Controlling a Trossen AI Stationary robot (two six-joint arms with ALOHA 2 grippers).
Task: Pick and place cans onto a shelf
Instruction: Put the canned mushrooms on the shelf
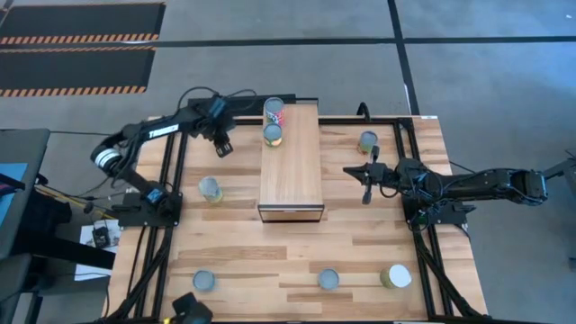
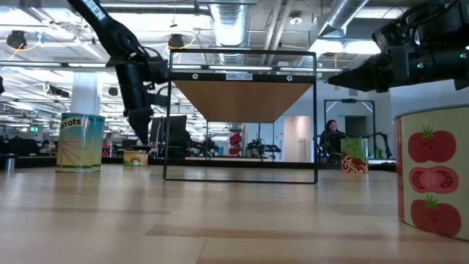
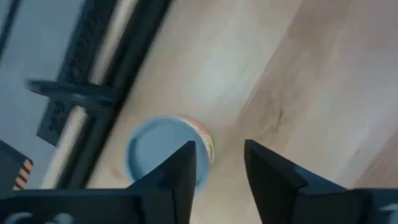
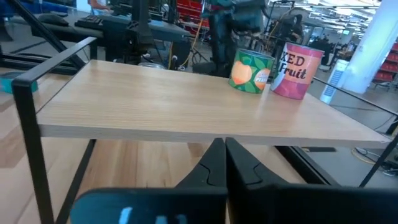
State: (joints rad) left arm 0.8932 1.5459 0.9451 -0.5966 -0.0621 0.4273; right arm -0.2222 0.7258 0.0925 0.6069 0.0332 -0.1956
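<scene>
Wooden shelf (image 1: 292,166): two cans (image 1: 273,123) | left fingers (image 3: 186,168) apart, empty | right fingers (image 4: 214,163) closed, empty

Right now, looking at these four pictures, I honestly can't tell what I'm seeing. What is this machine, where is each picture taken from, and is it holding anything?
It is a robot with two dark arms at a wooden table, each ending in a two-finger gripper.

One picture looks straight down from above, one looks level across the tabletop, and the other two come from cameras on the arms' wrists.

In the middle stands the shelf, a light-wood top on a thin dark frame. Two cans already stand at its far end: a green one and a pink mixed-fruit one. Six more cans stand on the table, among them a white-topped one and one near the left arm.

The left gripper hangs open beside the shelf's far end, holding nothing; a can shows below its fingers. The right gripper is shut and empty, pointing at the shelf.
</scene>
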